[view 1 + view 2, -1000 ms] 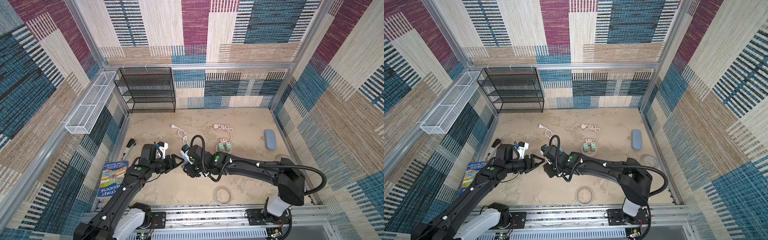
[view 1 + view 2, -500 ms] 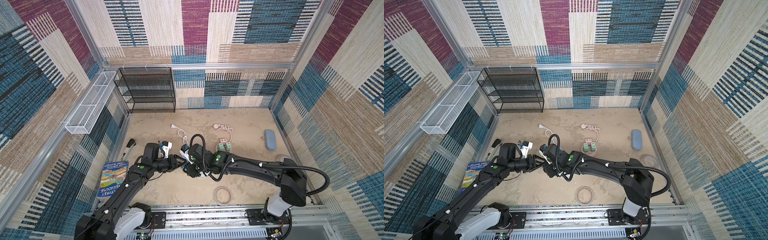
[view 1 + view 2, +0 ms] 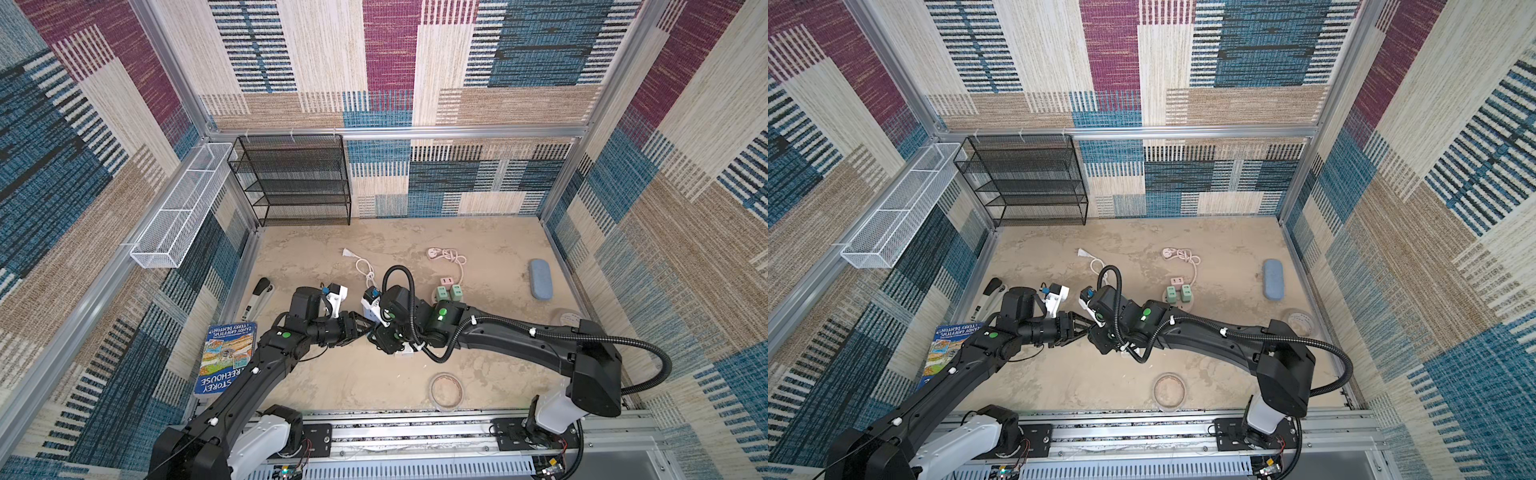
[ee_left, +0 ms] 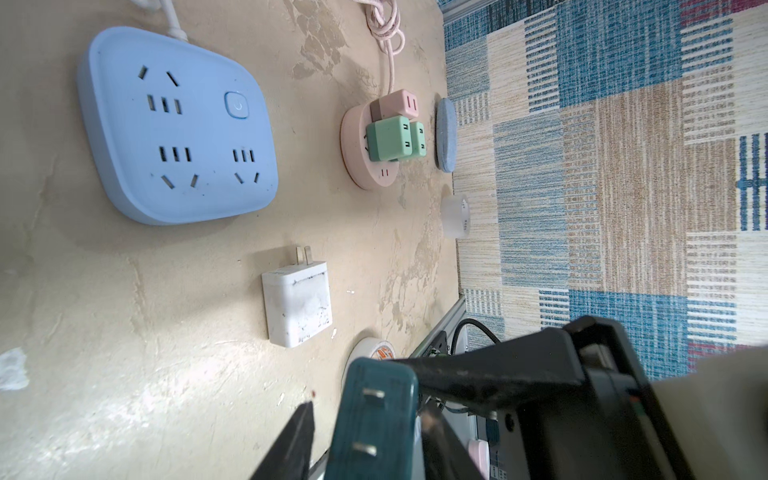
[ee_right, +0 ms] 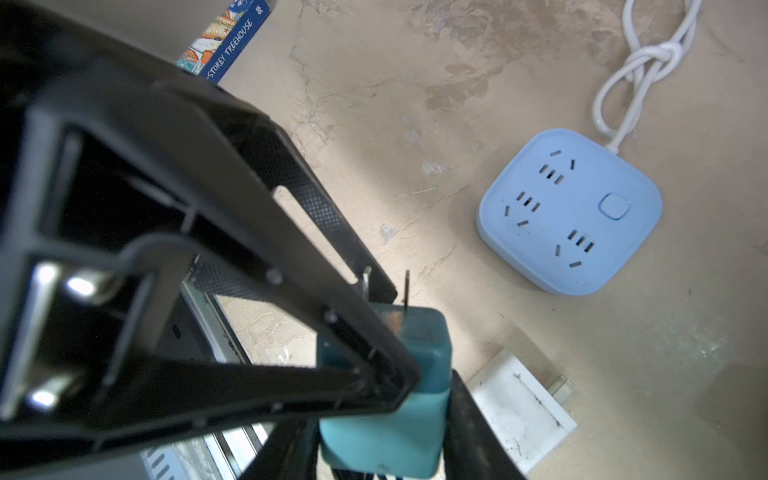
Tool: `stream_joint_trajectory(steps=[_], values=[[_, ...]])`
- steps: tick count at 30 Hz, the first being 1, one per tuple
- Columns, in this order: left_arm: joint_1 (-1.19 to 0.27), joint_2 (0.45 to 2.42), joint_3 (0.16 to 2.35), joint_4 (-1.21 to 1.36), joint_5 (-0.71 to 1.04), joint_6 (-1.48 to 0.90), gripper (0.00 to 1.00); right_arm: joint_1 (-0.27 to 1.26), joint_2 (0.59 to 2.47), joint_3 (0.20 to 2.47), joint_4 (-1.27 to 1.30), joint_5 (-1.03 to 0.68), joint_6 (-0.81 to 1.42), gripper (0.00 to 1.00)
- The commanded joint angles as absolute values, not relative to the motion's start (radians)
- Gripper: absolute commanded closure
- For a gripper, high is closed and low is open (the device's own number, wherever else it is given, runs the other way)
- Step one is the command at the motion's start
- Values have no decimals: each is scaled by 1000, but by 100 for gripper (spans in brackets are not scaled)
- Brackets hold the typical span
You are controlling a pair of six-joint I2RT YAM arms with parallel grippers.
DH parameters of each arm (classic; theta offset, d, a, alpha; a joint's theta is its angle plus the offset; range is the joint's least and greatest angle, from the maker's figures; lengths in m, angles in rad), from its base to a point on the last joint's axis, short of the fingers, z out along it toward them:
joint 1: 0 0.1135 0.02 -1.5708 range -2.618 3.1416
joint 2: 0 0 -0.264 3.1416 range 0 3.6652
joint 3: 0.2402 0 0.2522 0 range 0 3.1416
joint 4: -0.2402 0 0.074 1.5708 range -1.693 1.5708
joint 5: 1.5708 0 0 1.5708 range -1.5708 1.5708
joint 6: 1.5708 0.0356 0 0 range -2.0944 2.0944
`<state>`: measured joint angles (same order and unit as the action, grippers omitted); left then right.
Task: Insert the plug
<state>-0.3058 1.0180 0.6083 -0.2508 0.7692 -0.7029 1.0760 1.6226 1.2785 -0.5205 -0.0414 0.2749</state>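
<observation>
Above mid-worktop (image 3: 332, 386), both arms meet on a teal plug (image 5: 386, 415).
Right jaws grip its body, leaving the prongs (image 4: 372, 392) bare; left jaws bracket the prong end, clamped or not we cannot tell. It is likely a regrasp to aim it at the blue power strip (image 4: 174, 124) at its 12 o'clock.

Left pincer (image 3: 367, 328) part-closed, right pincer (image 3: 379, 338) clamped; tips meeting (arms low, reaching inward)
</observation>
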Motion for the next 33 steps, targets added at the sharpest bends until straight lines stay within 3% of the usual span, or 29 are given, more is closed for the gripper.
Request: stream_joint_trajectory(steps=[1,10,14,16,23,33], values=[[-307,1016,610,-245,796,-699,54,1076,1611,1287,-486,-29,272,100],[-315,1045,603,-183,845,-730,61,1075,1615,1301,-482,-17,261,100],[-319,1052,601,-168,848,-738,92,1073,1621,1302,-477,-7,261,100],[-319,1056,595,-151,851,-749,100,1074,1621,1301,-473,0,264,90],[-317,1079,584,-71,830,-812,100,1066,1528,1187,-357,85,269,52],[-315,1138,551,223,882,-1067,100,1016,1233,817,87,128,249,25]])
